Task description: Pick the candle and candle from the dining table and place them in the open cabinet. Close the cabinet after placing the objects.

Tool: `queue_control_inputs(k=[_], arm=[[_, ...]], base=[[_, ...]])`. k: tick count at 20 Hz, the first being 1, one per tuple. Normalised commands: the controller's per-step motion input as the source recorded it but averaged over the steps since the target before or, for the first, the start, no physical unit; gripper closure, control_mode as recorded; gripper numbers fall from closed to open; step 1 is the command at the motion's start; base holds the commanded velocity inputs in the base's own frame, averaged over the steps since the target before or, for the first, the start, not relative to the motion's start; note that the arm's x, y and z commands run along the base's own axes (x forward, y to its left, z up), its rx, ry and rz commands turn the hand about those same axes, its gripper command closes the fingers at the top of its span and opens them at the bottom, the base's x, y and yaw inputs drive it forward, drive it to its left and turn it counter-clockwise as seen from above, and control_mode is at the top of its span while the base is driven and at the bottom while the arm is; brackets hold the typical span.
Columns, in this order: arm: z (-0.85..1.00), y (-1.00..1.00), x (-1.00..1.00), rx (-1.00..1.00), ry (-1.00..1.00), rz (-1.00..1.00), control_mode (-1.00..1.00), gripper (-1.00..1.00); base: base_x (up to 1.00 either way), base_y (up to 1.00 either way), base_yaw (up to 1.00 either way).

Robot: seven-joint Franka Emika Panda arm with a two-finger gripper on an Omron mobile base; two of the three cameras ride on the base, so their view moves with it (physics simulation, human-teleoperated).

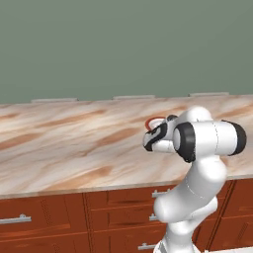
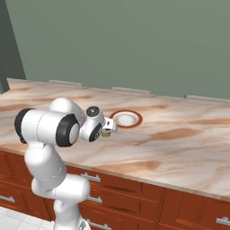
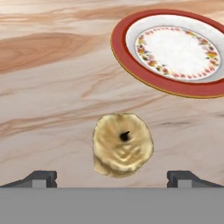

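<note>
One knobby pale cream candle point(image 3: 123, 144) stands centred just beyond the wide-open, empty gripper point(image 3: 112, 178), near the red-rimmed white plate point(image 3: 131, 61).

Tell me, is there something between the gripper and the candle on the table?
Nothing visible is in the way. In the hand view the candle stands on bare marble between the open gripper fingertips. The red-rimmed plate lies beyond it, apart.

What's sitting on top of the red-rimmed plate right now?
Nothing: the plate is bare, showing its floral ring. The cream candle stands apart on the marble table. From the left base, the arm covers most of the plate.
</note>
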Motion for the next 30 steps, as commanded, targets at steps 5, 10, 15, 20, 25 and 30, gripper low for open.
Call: queue_control_inputs(k=[5,10,15,20,25,30], arm=[[-0.16,-0.01,0.11,0.00,0.00,0.00,-1.00,-1.00],[-0.17,-0.02,0.15,0.00,0.00,0.00,-1.00,-1.00],[-0.12,-0.07,0.16,0.00,0.00,0.00,-1.00,-1.00],[-0.10,-0.07,0.17,0.00,0.00,0.00,-1.00,-1.00],[-0.15,0.00,0.20,0.00,0.00,0.00,-1.00,1.00],[-0.17,0.00,0.03,0.00,0.00,0.00,-1.00,1.00]], base=[[0.00,0.00,0.00],[0.00,0.00,0.00],[0.00,0.00,0.00],[0.00,0.00,0.00],[0.00,0.00,0.00],[0.00,0.00,0.00]])
